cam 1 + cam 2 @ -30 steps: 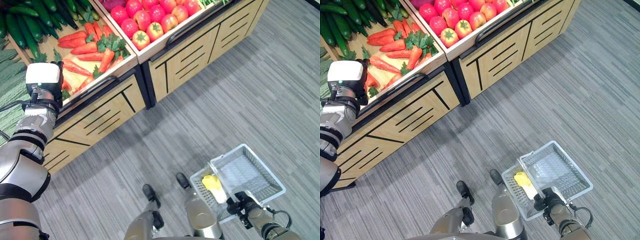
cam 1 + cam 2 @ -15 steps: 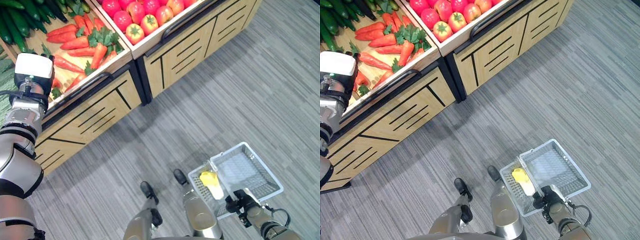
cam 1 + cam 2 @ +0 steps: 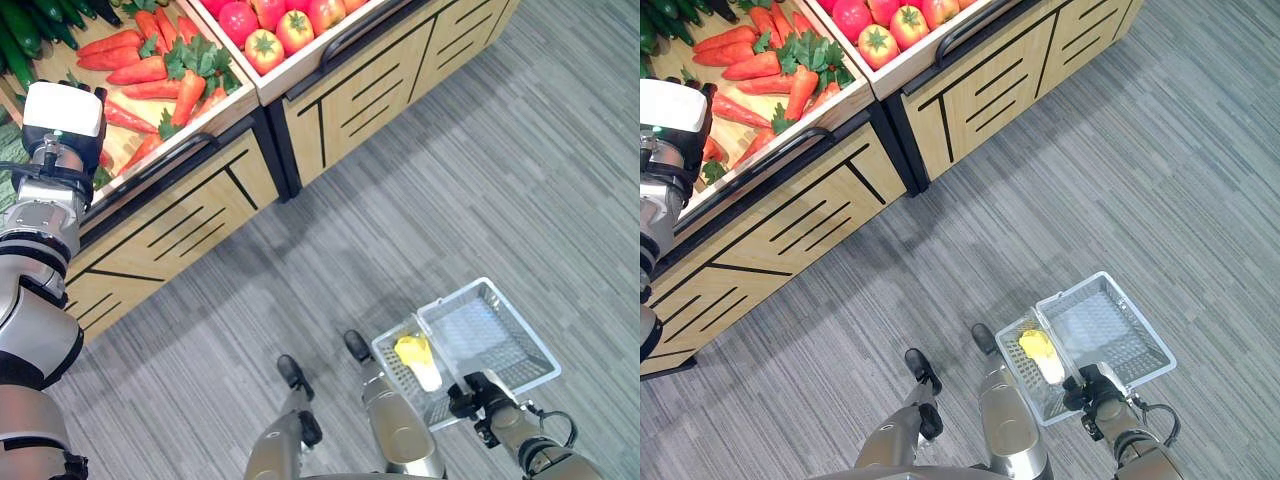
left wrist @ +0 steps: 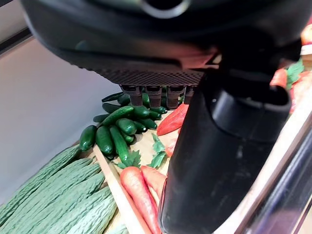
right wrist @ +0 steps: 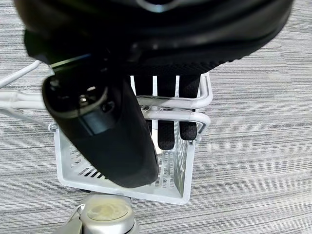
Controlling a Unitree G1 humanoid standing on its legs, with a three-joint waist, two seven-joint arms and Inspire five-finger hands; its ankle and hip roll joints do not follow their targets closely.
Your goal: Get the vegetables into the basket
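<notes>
Orange carrots (image 3: 150, 70) under the left hand (image 4: 161, 90), fingers straight, empty.
Stiff, light, smooth: grip mid-body. Right hand (image 5: 165, 112) curls round the basket (image 3: 500, 330) handle.

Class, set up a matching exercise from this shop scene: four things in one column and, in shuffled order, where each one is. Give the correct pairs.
Things:
1. carrots
2. tomatoes
3. yellow item
4. basket

Places:
A. inside the white basket
B. held by the right robot hand above the grey floor
C. crate next to the left robot hand
D. crate to the right of the carrots

Pairs: 1-C, 2-D, 3-A, 4-B
</notes>
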